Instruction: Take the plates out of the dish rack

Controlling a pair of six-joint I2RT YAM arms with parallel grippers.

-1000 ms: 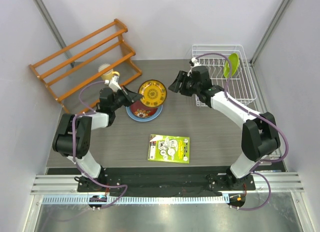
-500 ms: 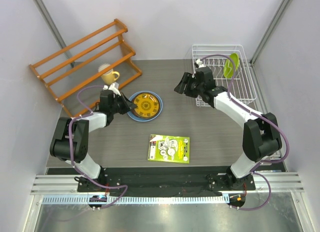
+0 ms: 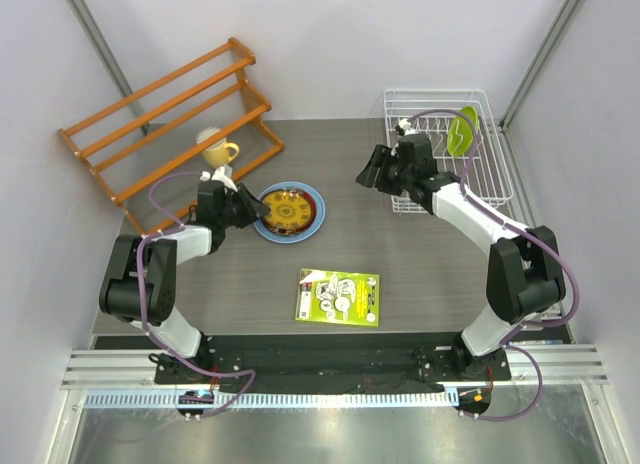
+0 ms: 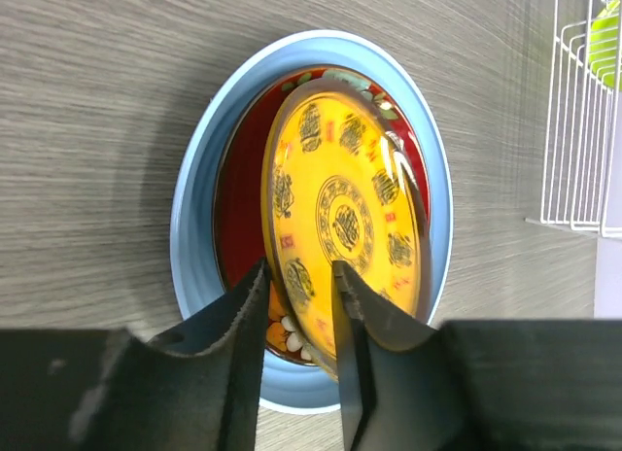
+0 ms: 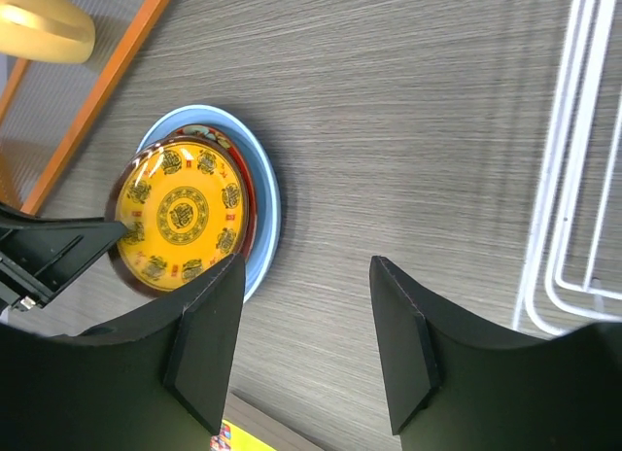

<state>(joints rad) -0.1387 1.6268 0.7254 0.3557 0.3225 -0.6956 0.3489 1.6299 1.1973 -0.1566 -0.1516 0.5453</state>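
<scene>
The rack (image 3: 497, 174) at the table's (image 3: 420, 264) far right holds one green plate (image 3: 463, 130), standing upright between the prongs. The other three plates are stacked on the table left of centre. The blue plate (image 4: 194, 237) lies at the bottom with the red plate (image 4: 238, 208) in it. The yellow plate (image 4: 340, 208) is on top, tilted, its near rim let go between the left tool's opening fingers. The right tool (image 5: 306, 276) hangs spread and empty over the table, just beside the rack.

Grey table (image 3: 430, 274) bearing blue plate (image 3: 317, 208), booklet (image 3: 338, 297)
</scene>
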